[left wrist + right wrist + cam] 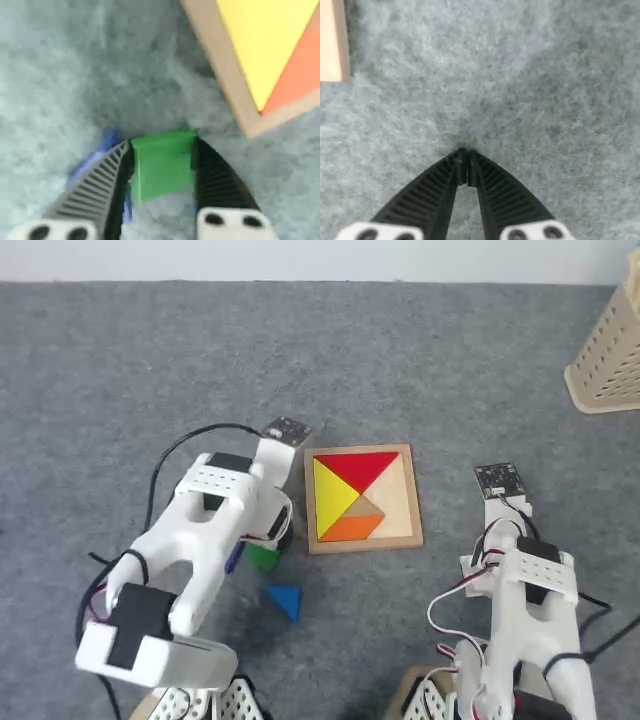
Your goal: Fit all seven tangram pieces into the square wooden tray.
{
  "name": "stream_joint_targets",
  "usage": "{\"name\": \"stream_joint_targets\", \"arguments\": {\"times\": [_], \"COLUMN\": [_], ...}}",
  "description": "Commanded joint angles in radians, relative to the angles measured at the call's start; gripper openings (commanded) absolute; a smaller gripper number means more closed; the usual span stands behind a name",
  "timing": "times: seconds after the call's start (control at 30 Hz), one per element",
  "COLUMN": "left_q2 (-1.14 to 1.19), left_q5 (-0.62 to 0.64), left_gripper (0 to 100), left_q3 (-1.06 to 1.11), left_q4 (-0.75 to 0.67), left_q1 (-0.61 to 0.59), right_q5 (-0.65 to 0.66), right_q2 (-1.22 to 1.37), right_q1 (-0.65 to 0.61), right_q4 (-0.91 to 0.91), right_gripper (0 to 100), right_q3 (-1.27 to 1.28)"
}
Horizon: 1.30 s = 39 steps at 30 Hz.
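Just off the tray's (pixel 398 502) near-left corner, the left gripper (pixel 161 150) has its two jaws pressed against opposite sides of the green piece (pixel 162 170), opened only as wide as the piece. I cannot tell whether the piece rests on the grey carpet (pixel 450 360) or is slightly raised. Tucked against the green piece on the side away from the tray is a blue sliver (pixel 97 155), probably another piece, though it is mostly hidden. A blue triangle (pixel 285 600) lies near the tray's left corner too, further toward the arms' bases.

The tray holds a red triangle (pixel 355 468), a yellow triangle (pixel 330 498), an orange piece (pixel 352 528) and a small tan triangle (pixel 368 507), with bare wood along its right side.

To the right of the tray, the right gripper (pixel 464 155) hangs over carpet with its jaws fully closed on nothing.

The step in hand looks like picking up the green piece. Next it would need lifting clear of the tray's rim, carrying over the bare wood, and turning to match the gap.
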Motion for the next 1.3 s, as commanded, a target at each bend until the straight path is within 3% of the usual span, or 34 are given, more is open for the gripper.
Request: {"name": "stream_joint_targets", "arguments": {"times": [0.0, 0.53, 0.73, 0.93, 1.27], "left_q2": [0.006, 0.006, 0.011, 0.006, 0.018], "left_q5": [-0.012, -0.009, -0.017, -0.172, -0.175], "left_gripper": [11, 11, 13, 20, 21], "left_q3": [-0.077, -0.341, -0.282, -0.116, -0.053], "left_q4": [0.041, 0.238, 0.235, 0.164, 0.052], "left_q1": [-0.017, -0.017, -0.015, -0.017, -0.015], "right_q5": [-0.009, -0.003, -0.003, -0.003, -0.003], "right_q2": [-0.027, -0.027, -0.027, -0.027, -0.025], "right_q1": [0.018, 0.018, 0.018, 0.016, 0.016], "right_q4": [-0.013, -0.013, -0.013, -0.013, -0.013], "right_gripper": [0.7, 0.7, 0.7, 0.7, 0.7], "right_q3": [0.0, 0.0, 0.0, 0.0, 0.0]}}
